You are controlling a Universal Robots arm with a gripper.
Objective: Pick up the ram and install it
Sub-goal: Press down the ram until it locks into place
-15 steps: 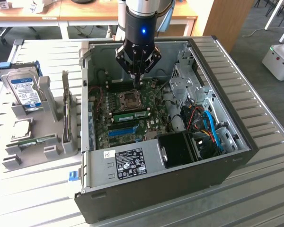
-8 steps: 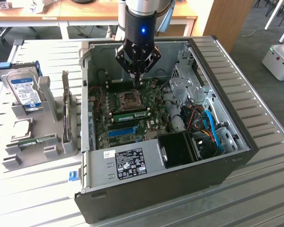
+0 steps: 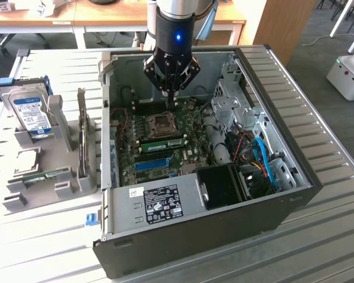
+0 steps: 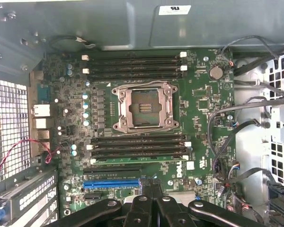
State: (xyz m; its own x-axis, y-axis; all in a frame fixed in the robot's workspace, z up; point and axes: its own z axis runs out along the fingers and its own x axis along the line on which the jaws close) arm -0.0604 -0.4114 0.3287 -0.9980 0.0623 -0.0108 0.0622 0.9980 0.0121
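The ram (image 3: 165, 143) is a long green stick seated in a memory slot of the motherboard (image 3: 192, 127), on the side of the CPU socket (image 3: 163, 123) nearest the blue slot (image 3: 151, 163). In the wrist view the ram (image 4: 137, 160) shows as a thin green strip along the outermost black slot. My gripper (image 3: 173, 99) hangs inside the open computer case, above the far edge of the CPU socket and apart from the ram. Its fingers (image 4: 151, 189) are shut together with nothing between them.
The black case's walls (image 3: 283, 118) surround the board, with drive cages and cables at the exterior view's right. At the exterior view's left, grey holders carry a hard drive (image 3: 28, 112), an upright card (image 3: 81, 138) and another green stick (image 3: 40, 176).
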